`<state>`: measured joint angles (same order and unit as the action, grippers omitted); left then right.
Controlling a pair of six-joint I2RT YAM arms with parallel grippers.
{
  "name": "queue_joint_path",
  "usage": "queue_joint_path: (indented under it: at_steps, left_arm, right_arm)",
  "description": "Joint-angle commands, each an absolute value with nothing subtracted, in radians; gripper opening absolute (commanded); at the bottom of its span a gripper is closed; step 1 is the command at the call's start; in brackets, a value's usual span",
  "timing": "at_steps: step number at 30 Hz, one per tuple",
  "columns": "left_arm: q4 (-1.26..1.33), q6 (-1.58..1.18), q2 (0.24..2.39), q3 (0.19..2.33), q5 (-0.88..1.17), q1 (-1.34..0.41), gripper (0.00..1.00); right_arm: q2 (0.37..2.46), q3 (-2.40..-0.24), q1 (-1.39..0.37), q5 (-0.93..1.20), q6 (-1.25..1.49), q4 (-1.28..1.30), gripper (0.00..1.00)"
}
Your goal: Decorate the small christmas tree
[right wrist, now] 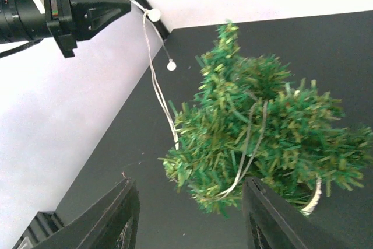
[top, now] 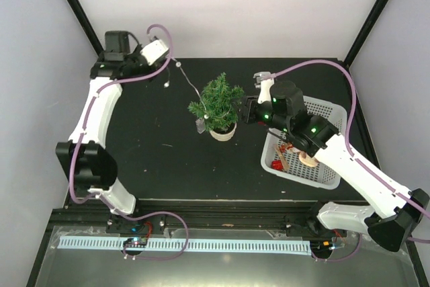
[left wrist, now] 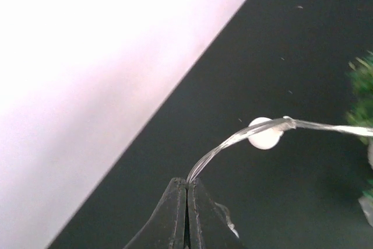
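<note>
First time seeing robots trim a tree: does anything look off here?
Nothing spilled or broken. Only the wire string hangs through the air from the left gripper to the small christmas tree, which stands upright.

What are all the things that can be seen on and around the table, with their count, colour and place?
small christmas tree: one, green in a cream pot, middle of the table.
wire garland: one, silvery with white round beads, running from the left gripper to the tree and looped through its branches.
basket: one, white plastic mesh, right of the tree, partly under the right arm.
red pieces: count hidden, red, inside the basket.
tan pieces: at least two, inside the basket, partly hidden.
table: one, black.
left gripper: shut on the wire garland, raised at the far left.
right gripper: open, beside the tree, facing it.
</note>
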<state>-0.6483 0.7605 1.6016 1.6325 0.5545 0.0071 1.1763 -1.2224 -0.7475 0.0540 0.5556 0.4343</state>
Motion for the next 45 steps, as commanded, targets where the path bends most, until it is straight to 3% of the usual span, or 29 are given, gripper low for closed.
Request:
queue_joint_path:
  at_steps: [1,9,17,26,34,45]
  left_arm:
    - [-0.543,0.689,1.729,1.787,0.352,-0.091,0.02]
    - [-0.426,0.667,1.921,1.949,0.188,-0.245,0.01]
    - [-0.325,0.582,1.977,1.983,0.226,-0.325,0.01]
    - [-0.21,0.417,1.935,1.939,0.624,-0.353,0.02]
    - [-0.057,0.151,1.953,1.934,0.994,-0.354,0.01]
    - [-0.016,0.013,1.984,1.972,1.14,-0.365,0.02]
  right_arm:
    - [1.172,-1.233,-0.704,0.028,0.556,0.402,0.5]
    - [1.202,-1.265,-0.603,0.033,0.587,0.398,0.5]
    - [1.29,-1.302,-0.545,0.003,0.609,0.388,0.5]
    - [1.406,-1.272,-0.414,0.152,0.675,0.226,0.5]
    - [1.461,-1.275,-0.379,0.276,0.566,0.097,0.5]
    - [1.575,-1.35,-0.378,0.395,0.506,0.078,0.51]
